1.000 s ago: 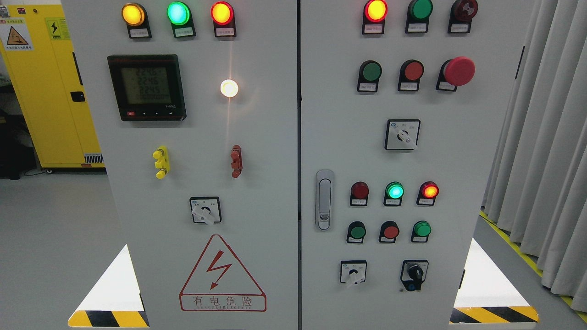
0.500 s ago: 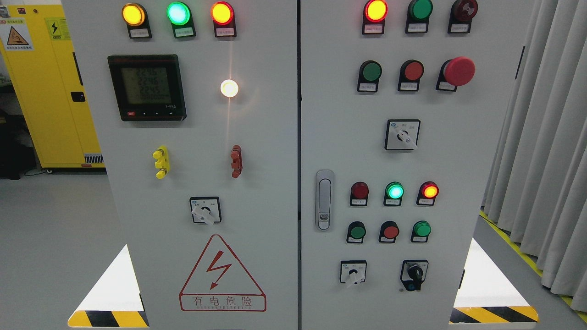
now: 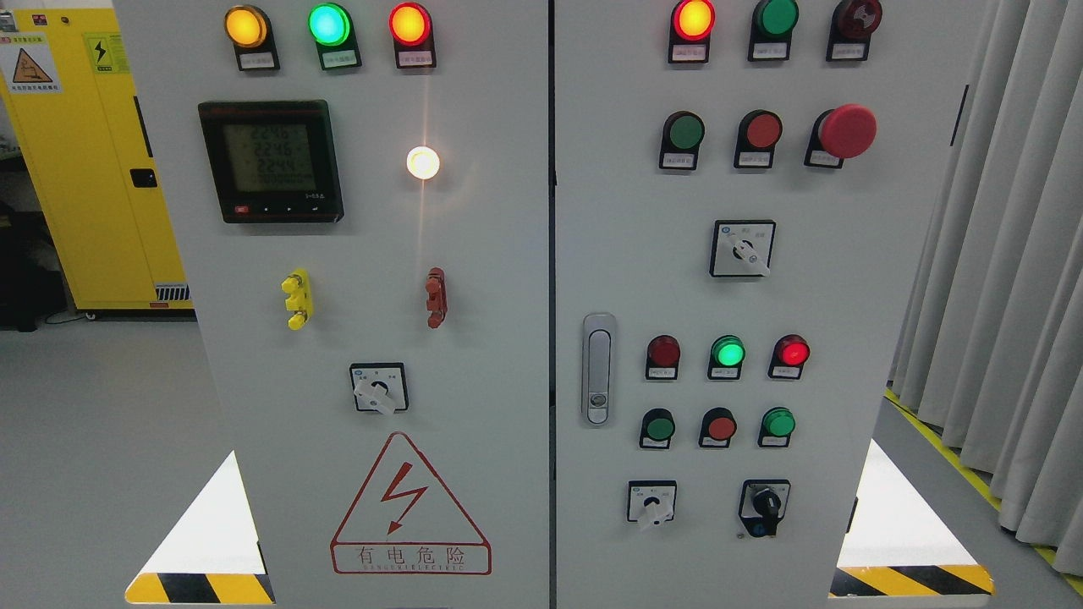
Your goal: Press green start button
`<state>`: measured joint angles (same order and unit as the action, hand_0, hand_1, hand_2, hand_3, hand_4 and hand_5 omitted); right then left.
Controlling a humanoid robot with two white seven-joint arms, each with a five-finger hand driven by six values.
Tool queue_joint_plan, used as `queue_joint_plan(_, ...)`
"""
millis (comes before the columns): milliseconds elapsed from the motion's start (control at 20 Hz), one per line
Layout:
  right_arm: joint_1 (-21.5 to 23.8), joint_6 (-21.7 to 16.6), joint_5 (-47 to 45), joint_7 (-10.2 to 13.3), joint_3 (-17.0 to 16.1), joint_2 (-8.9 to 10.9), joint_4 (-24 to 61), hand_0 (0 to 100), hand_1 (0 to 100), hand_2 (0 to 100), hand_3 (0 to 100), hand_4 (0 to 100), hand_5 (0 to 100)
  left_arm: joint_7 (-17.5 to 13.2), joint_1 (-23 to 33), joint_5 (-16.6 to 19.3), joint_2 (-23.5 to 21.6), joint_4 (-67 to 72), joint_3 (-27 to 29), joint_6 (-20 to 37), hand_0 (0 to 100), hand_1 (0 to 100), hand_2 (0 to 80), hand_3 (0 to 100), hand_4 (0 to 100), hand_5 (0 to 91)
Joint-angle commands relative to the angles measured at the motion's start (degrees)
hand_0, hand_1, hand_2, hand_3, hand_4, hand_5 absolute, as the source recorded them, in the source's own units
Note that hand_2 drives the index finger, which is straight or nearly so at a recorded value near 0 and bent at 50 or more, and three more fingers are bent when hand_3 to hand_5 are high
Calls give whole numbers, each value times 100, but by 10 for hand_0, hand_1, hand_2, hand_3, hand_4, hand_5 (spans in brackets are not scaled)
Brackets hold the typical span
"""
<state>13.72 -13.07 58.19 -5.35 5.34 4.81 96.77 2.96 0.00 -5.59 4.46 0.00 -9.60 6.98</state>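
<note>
On the cabinet's (image 3: 474, 254) left door, the meter (image 3: 271, 161) sits near the top edge at eye height for reading. On the right door, green buttons (image 3: 683, 133) (image 3: 657, 427) (image 3: 777, 422) stand beside the red ones; which one is start I cannot tell. Neither robot hand shows, so their state is unknown and no press is under way.
</note>
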Motion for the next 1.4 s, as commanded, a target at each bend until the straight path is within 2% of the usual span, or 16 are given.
queue_joint_plan(0,-273,-29,500,61,-226,37,1932,290,576,0,583,558,388,-6,-44,5,143,-158,-15,-3,120,556,0,0,0,0)
queue_joint_plan(250,-879,-20,623,-1,-244,37,2012,293,592,0,635,591,418,-6,-44,5,152,-158,-15,-3,120,556,0,0,0,0)
queue_joint_plan(350,-1011,-20,659,-18,-253,64,2003,293,601,0,642,600,426,-6,-44,5,143,-167,-15,-3,120,556,0,0,0,0)
queue_joint_plan(450,-1152,-20,659,-185,-305,64,2003,296,609,0,650,605,440,-6,-53,5,143,-167,-15,-3,120,556,0,0,0,0)
queue_joint_plan(600,-1398,-20,667,-212,-323,64,1986,300,615,0,662,616,459,-6,-53,5,152,-167,-15,-3,120,556,0,0,0,0)
queue_joint_plan(700,-1556,-20,755,-220,-323,64,1968,301,620,2,677,648,510,-6,-44,5,152,-167,-15,-3,120,556,0,0,0,0)
queue_joint_plan(950,-1925,-20,922,-387,-305,64,1819,298,639,10,671,672,530,3,-44,5,152,-167,-15,-3,120,556,0,0,0,0)
queue_joint_plan(1100,-2171,-20,958,-387,-262,64,1565,302,640,10,664,672,528,-6,-44,5,143,-167,-15,-3,120,556,0,0,0,0)
queue_joint_plan(1350,-2330,-20,993,-387,-261,64,1353,306,641,11,665,672,527,-6,-44,5,152,-167,-15,-3,120,556,0,0,0,0)
